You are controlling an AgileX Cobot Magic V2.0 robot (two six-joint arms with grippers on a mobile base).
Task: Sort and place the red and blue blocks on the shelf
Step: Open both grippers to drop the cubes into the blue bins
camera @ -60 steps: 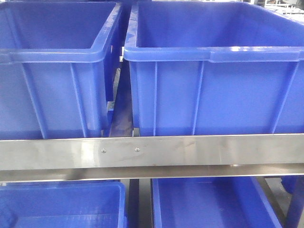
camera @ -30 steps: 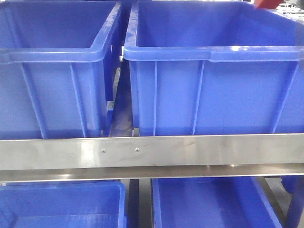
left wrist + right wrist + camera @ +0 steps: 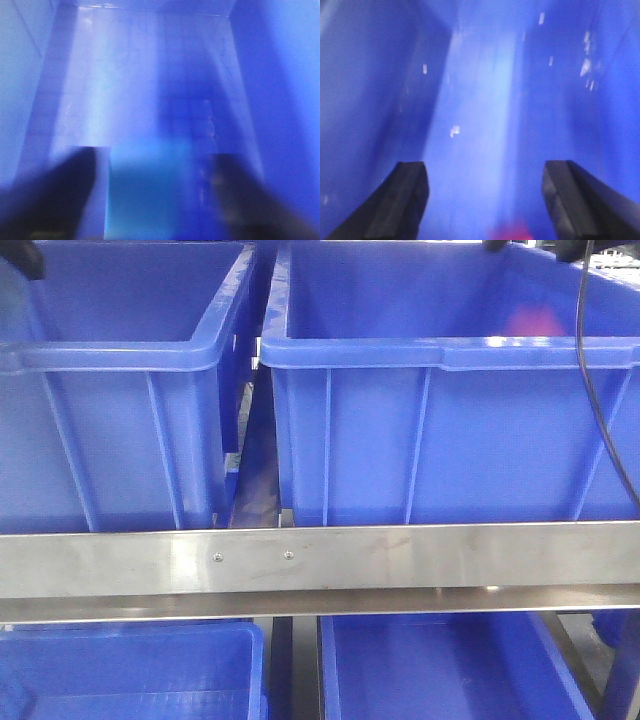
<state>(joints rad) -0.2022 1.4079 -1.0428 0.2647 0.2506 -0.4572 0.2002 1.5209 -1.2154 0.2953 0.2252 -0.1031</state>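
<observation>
Two big blue plastic bins fill the upper level, the left bin (image 3: pixel 120 390) and the right bin (image 3: pixel 450 420) standing side by side with a narrow dark gap between them. Two more blue bins (image 3: pixel 130 675) sit on the level below (only their tops show). Light glints softly off the bin rims. A black cable (image 3: pixel 600 400) hangs at right.

Looks like a storeroom or warehouse-type setup, maybe a lab mock-up of one. You've got a stainless-steel shelf (image 3: pixel 320 560) with a brushed rail and little screws, and big blue plastic bins (image 3: pixel 450 430) sitting side by side on two tiers. Nothing homey about it.
</observation>
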